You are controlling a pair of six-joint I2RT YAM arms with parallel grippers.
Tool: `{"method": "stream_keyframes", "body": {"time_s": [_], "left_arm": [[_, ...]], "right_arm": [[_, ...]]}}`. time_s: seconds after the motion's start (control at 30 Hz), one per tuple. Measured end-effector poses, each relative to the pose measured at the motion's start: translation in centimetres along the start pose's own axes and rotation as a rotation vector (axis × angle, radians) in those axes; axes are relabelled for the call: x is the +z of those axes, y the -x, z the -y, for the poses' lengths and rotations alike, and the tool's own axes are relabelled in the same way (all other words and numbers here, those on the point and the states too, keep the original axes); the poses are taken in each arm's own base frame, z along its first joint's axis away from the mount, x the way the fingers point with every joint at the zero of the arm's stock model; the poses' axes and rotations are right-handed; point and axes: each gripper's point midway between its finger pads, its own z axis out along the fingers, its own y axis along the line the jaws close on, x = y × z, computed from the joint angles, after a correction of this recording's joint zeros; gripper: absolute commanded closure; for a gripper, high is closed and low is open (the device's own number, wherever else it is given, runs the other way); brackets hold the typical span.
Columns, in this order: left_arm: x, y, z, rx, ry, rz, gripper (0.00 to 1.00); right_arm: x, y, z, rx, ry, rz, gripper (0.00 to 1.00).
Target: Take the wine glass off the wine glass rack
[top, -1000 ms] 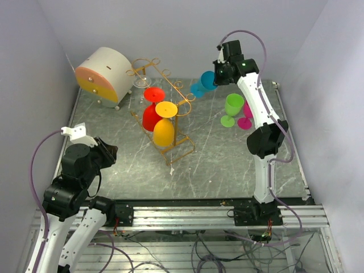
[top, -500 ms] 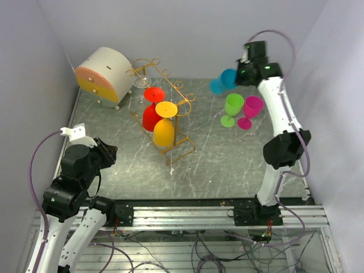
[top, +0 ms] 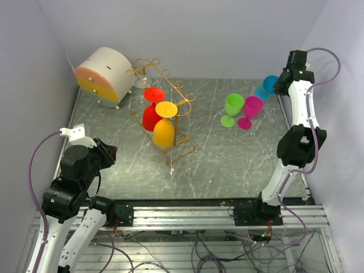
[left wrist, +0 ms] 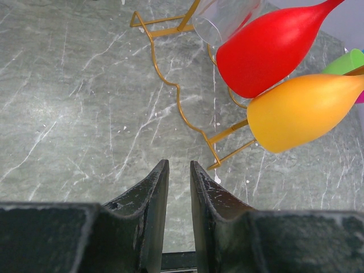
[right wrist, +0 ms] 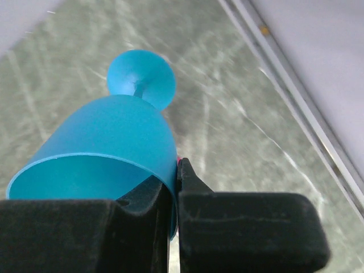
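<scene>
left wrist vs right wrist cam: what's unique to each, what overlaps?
Left wrist only: the left tool, slightly open and empty, facing the gold rack, which holds a red glass and an orange glass, with a clear glass behind them. Right wrist only: the right tool shut on the wall of the blue wine glass, plus the metal edge rail. Both: the grey marbled table, the pale wall and a bit of the pink glass.

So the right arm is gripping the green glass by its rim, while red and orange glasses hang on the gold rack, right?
Not the green one: the right wrist view shows the right end effector shut on the rim of the blue glass. The green glass stands on the table. The red glass and orange glass hang on the gold rack.
</scene>
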Motion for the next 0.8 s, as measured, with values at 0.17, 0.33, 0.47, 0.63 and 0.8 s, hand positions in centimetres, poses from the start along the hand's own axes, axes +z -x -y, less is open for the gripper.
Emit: {"method": "stream_keyframes", "body": {"time_s": [0.17,0.33,0.47,0.63,0.8], "left_arm": [[0.0,0.0,0.0,0.0,0.002,0.001,0.68],[0.2,0.0,-0.2,0.0,0.015,-0.001,0.69],[0.7,-0.2,-0.4,0.004,0.032,-0.018,0.69],[0.7,-0.2,-0.4,0.005,0.034,-0.022,0.68],[0.6,-0.1,-0.3,0.003,0.029,-0.014,0.68]], "right_arm": [[0.1,-1.8,5.5,0.054,-0.115,-0.051,1.0],[-1.1,-1.1,8.0,0.071,-0.141,-0.031,1.0],[-1.7,-3.6,10.0,0.076,-0.154,-0.085,1.0],[-1.8,-7.3,11.1,0.067,-0.156,-0.168,1.0],[-1.6,-9.0,10.5,0.053,-0.114,-0.218,1.0]]}}
